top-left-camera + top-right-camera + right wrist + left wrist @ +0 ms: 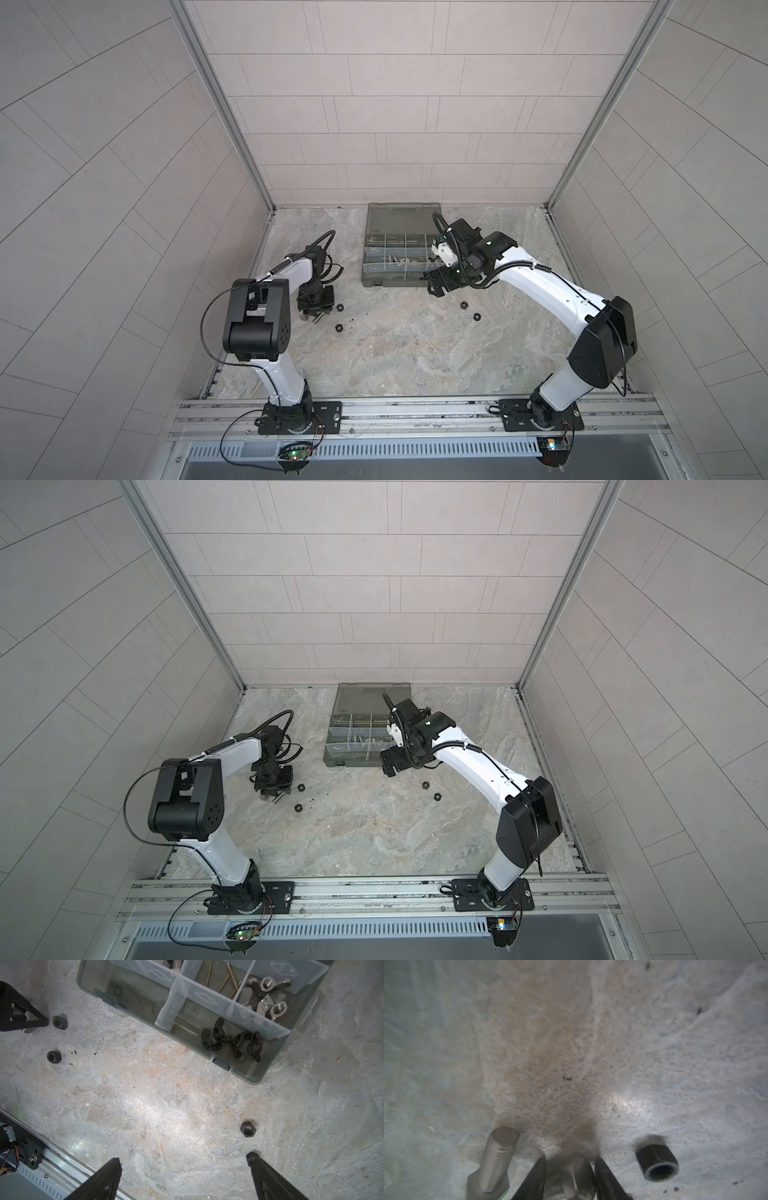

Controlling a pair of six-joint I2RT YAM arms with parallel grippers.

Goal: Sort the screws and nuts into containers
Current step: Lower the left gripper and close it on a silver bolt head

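On the left, my left end effector (570, 1161) is down at the tabletop (395, 353) with its fingers on either side of a silver bolt (577, 1172). They sit close against it, but I cannot tell whether they truly pinch it. A second bolt (496, 1159) lies just beside it, and two black hex nuts (340, 308) lie near on that side. In the middle the organizer case (376, 280) stands open and partly filled, with thin screws (224, 980), silver wing nuts (268, 995) and black wing nuts (232, 1043) each in their own compartment. Right of the case, two other hex nuts (248, 1129) lie loose, and my right end effector (187, 1178) hangs near them, spread wide and holding nothing. I judge the sorting well along: two bolts and four hex nuts remain outside the case.
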